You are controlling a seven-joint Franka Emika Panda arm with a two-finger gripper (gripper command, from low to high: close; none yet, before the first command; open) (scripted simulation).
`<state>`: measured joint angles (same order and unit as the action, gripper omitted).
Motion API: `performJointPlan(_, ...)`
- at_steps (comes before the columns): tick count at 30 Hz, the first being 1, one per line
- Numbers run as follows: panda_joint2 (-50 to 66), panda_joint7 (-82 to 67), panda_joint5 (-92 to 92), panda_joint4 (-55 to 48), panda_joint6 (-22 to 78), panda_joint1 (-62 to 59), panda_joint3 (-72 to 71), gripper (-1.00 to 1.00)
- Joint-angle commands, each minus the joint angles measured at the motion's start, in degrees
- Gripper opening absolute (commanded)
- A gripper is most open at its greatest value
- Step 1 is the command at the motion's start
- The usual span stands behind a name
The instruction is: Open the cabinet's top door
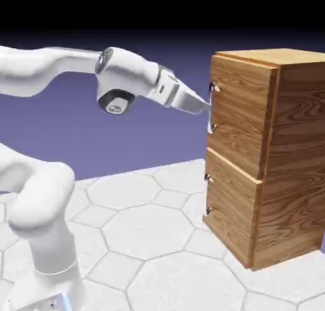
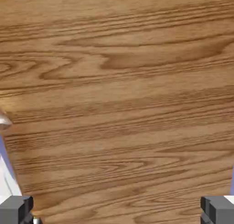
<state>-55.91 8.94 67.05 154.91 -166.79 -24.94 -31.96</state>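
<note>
From my ext. view I've got the cabinet (image 1: 273, 157) standing upright on the floor (image 1: 146, 233) at the pic's right, 2 wood-grain front panels stacked, both looking flush w/ the box. The top door (image 1: 238, 116) is the upper panel, its slim vertical silver handle (image 1: 210, 106) on the panel's left edge w/ 2 mounts; the lower panel (image 1: 232, 211) has 2 small metal mounts showing on the same edge. The arm (image 1: 76, 68) reaches across level from the left, and the end effector (image 1: 202, 104) has its tip right at the handle, about mid-bar (can't tell from here whether it's touching). Hand cam is nearly all wood grain of the door, so I'm v. close to it; the 2 grey fingertips (image 2: 16, 209) sit at the bottom corners, far apart, so the end effector is spread wide w/ nothing gripped betw. them. A bit of silver metal shows at that view's left edge.
</note>
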Motion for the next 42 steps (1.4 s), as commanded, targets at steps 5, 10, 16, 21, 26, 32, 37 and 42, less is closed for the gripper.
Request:
performJointPlan(5, -4.4, -6.2, 12.5, -1.1, 1.4, -4.8, -6.0, 1.0)
performJointPlan(10, -8.7, -12.4, 24.9, -2.3, 2.7, -9.6, -12.0, 1.0)
performJointPlan(16, -13.9, -19.9, 39.9, -3.6, 4.3, -15.3, -19.2, 1.0)
performJointPlan(21, -18.3, -26.1, 52.3, -4.8, 5.7, -20.1, -25.1, 1.0)
performJointPlan(26, -22.6, -32.3, 64.8, -5.9, 7.0, -24.9, -31.1, 1.0)
performJointPlan(32, -27.9, -39.8, 79.8, -7.3, 8.6, -30.7, -38.3, 1.0)
performJointPlan(37, -27.6, -40.4, 82.2, -11.8, 10.5, -37.2, -40.0, 1.0)
performJointPlan(42, -27.6, -41.6, 83.6, -12.3, 14.1, -39.6, -40.0, -1.0)
